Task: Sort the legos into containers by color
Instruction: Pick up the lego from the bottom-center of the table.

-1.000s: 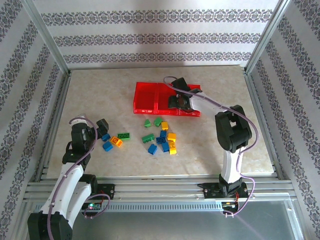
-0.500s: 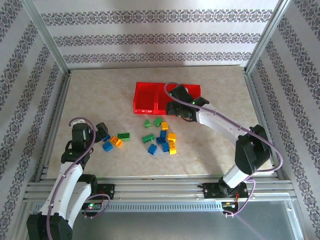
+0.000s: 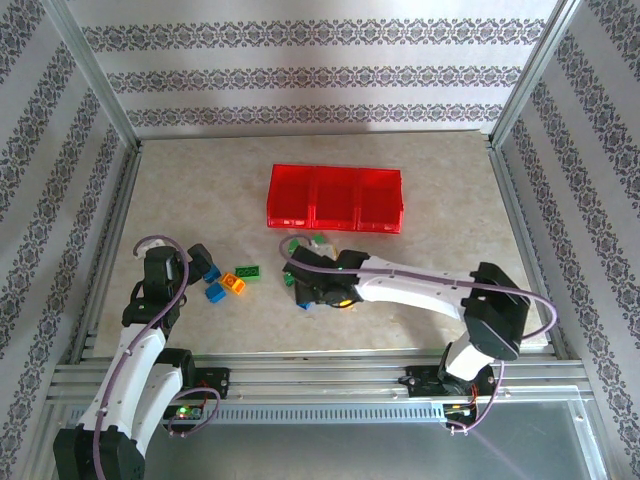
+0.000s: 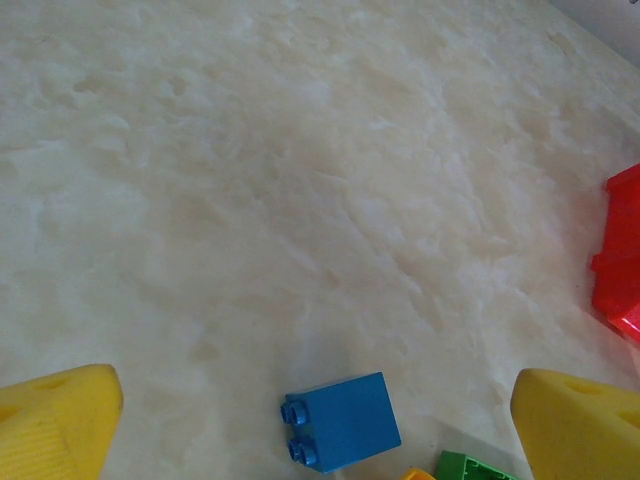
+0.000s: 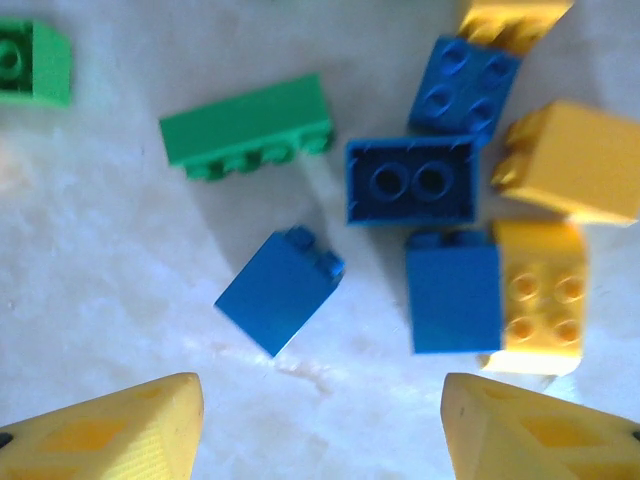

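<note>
Now, left gripper: fingers spread fully, holding nothing; it hovers low over a small blue studded plastic brick.
Right gripper: fingers apart, empty, straddling the pile; a tilted blue plastic brick lies at 12 o'clock, probably my next pick.
Pile: green, blue and yellow studded bricks, unsorted on the marbled table.
Far: shallow bright red three-compartment plastic tray, 12 o'clock of the pile; I see nothing sorted.

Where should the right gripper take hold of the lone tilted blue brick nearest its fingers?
Come straight down on the blue brick, jaws on its two smooth flanks, wrist turned to match its tilt. Its studs face sideways, and bare table lies beside both flanks.
</note>
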### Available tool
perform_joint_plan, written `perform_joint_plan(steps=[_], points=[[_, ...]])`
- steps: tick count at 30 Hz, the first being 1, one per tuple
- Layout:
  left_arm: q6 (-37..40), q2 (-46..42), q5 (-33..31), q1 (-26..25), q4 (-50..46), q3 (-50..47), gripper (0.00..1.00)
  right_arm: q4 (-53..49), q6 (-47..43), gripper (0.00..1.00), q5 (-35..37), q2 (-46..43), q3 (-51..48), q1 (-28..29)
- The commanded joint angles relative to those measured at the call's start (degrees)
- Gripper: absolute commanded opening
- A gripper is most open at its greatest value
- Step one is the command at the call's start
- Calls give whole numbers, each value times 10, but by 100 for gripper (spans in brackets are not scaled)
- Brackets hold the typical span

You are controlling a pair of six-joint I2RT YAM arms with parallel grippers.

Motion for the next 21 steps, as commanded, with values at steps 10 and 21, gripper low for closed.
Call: perform_joint_plan(steps=[10,21], points=[[-15,-5,-12,-5,4,-11,100,-11,0,68,-44,100,50,-3],[-16,-9,-13,-5,8,-16,100,11,-21,67,-47,164,86,-7]])
